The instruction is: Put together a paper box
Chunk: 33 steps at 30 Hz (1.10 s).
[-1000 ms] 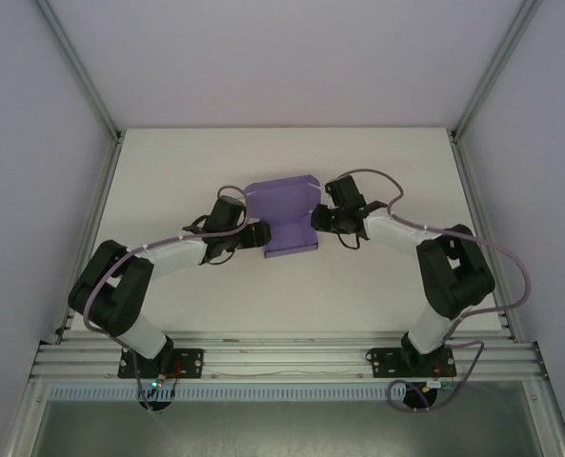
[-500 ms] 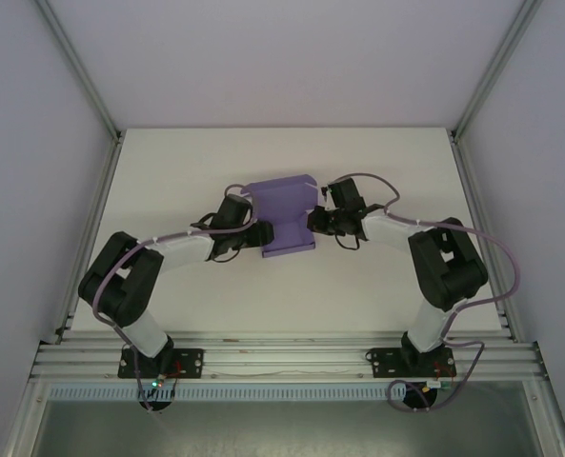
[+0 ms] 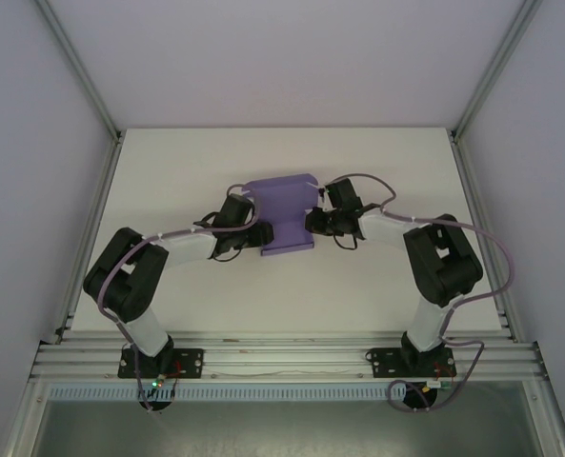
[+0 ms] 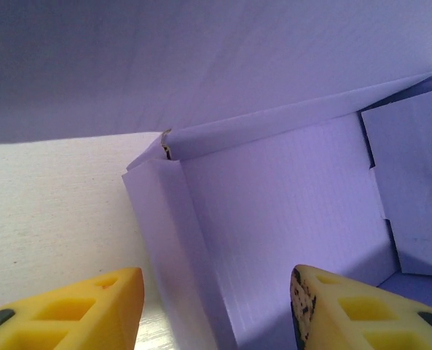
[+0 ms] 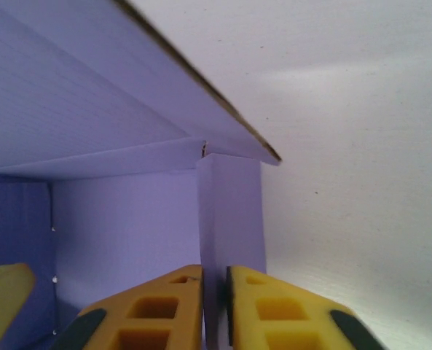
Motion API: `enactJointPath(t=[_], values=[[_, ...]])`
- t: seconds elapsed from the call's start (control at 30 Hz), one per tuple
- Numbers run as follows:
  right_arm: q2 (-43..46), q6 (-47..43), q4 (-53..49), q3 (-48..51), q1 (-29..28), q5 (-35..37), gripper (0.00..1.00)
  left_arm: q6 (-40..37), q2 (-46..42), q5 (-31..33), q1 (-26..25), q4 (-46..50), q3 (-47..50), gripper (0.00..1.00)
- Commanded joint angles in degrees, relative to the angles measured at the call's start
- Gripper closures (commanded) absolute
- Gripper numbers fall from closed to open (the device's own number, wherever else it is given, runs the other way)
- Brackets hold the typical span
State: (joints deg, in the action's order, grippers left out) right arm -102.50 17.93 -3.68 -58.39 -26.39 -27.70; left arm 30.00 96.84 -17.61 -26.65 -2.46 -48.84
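To keep it upright, pinches paper box (image 3: 284, 214) wall in right claw (image 5: 214, 281). Straddles opposite wall, left claw (image 4: 214, 292) spread.

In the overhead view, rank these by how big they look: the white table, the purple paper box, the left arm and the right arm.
1. the table, by far the largest.
2. the left arm and the right arm, which look about alike, so I won't rank them.
3. the paper box, smallest.

The left end effector (image 4: 216, 302) straddles the purple paper box (image 4: 281, 219) at its upright side, fingers (image 4: 92, 310) apart.
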Motion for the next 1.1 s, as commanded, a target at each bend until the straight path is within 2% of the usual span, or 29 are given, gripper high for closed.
enactJointPath(t=[0.0, 0.33, 0.43, 0.53, 0.63, 0.73, 0.93, 1.0, 1.07], values=[[-4.35, -0.79, -9.75, 1.16, -0.64, 5.80, 0.90, -0.29, 0.41, 0.28, -0.59, -0.88, -1.72, 0.45], [-9.04, -1.40, -22.19, -6.26, -4.93, 19.53, 0.84, -0.88, 0.45, 0.43, -0.86, -0.57, -2.77, 0.47], [-9.94, -0.82, -23.85, -7.32, -5.74, 21.62, 0.85, -0.90, 0.89, -0.09, -0.94, -0.88, -2.84, 0.48], [-10.08, -0.40, -24.51, -7.71, -6.02, 22.54, 0.90, -1.00, 1.07, 0.09, -1.01, -0.97, -2.81, 0.48], [-11.97, -1.42, -29.12, -10.67, -7.40, 25.57, 0.84, -0.81, 0.97, -0.17, -0.97, -1.52, -2.84, 0.49], [-13.96, -2.47, -32.67, -13.14, -9.14, 28.85, 0.84, -0.57, 0.68, -0.25, -0.95, -2.26, -2.75, 0.50], [-16.87, -1.07, -37.83, -16.48, -10.17, 33.94, 0.89, -0.64, 0.73, -0.13, -0.95, -2.97, -2.65, 0.51], [-18.19, -0.91, -39.42, -17.52, -10.64, 36.37, 0.98, -0.62, 0.87, 0.05, -0.94, -3.03, -2.73, 0.52], [-19.41, 0.05, -42.02, -18.92, -11.37, 41.25, 1.00, -0.52, 0.92, 0.06, -0.98, -3.14, -2.74, 0.52]])
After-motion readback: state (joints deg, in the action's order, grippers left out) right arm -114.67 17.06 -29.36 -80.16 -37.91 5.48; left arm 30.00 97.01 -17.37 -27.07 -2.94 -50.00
